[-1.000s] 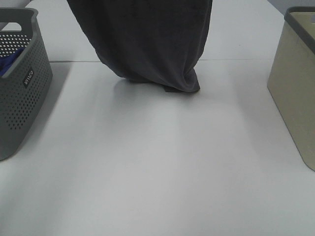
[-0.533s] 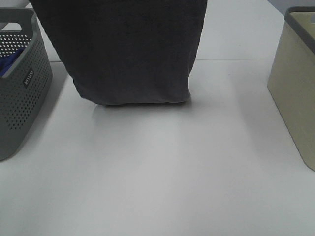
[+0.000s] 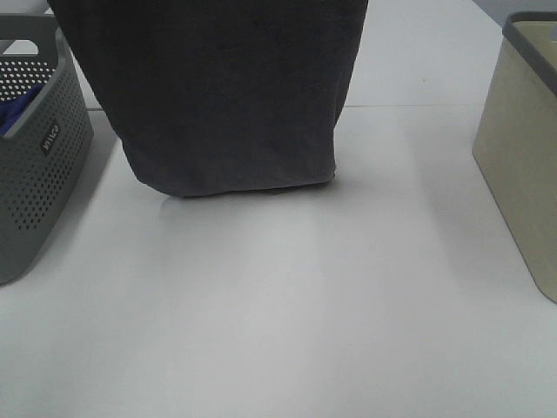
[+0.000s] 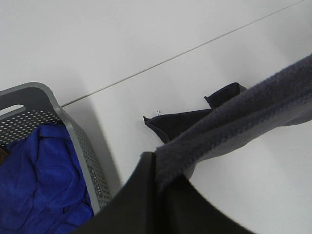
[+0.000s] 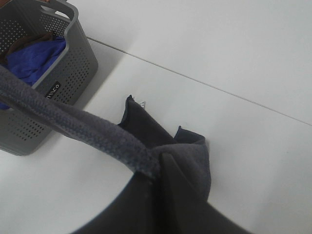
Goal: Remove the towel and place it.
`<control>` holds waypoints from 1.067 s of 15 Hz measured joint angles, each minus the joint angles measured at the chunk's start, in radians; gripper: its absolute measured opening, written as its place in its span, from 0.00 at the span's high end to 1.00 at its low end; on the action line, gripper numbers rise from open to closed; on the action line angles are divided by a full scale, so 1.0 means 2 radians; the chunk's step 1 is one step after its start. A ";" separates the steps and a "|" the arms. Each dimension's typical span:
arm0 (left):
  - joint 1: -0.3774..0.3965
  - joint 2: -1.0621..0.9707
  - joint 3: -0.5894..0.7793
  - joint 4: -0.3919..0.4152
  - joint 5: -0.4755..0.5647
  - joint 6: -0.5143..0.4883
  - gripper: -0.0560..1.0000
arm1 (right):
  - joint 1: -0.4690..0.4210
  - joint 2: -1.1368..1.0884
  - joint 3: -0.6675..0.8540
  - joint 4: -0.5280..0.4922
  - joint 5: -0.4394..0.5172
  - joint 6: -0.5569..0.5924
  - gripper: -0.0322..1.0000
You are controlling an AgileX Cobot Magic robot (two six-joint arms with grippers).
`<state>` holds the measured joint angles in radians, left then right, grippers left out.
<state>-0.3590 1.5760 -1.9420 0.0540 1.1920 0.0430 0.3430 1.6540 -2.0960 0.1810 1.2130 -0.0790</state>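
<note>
The dark charcoal towel [image 3: 226, 96] hangs spread out as a wide sheet from above the exterior high view. Its lower edge rests folded on the white table [image 3: 287, 305]. Both grippers are above that view and do not show there. In the left wrist view my left gripper [image 4: 158, 163] is shut on the towel's top hem [image 4: 234, 122], and the towel's bottom end [image 4: 180, 122] lies on the table below. In the right wrist view my right gripper [image 5: 153, 168] is shut on the other end of the same hem [image 5: 73, 122], above the towel's crumpled bottom [image 5: 151, 129].
A grey perforated basket [image 3: 39, 165] stands at the left edge with a blue cloth [image 4: 39, 175] inside. A beige basket [image 3: 522, 165] stands at the right edge. A seam line [image 3: 418, 106] crosses the table behind the towel.
The towel has spread wider to the left, from a bunched drape to a flat sheet. Its lower edge has come forward on the table.
</note>
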 joint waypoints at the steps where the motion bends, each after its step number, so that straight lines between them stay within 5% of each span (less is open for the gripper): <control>1: 0.000 0.000 0.000 0.000 0.000 -0.001 0.95 | 0.000 0.000 0.000 0.000 0.000 0.000 0.95; 16: 0.000 0.000 0.000 -0.004 0.000 -0.004 0.95 | 0.000 0.000 0.000 -0.004 -0.009 -0.005 0.95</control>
<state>-0.3590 1.5760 -1.9420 0.0460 1.1930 0.0340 0.3430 1.6540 -2.0960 0.1730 1.1950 -0.0900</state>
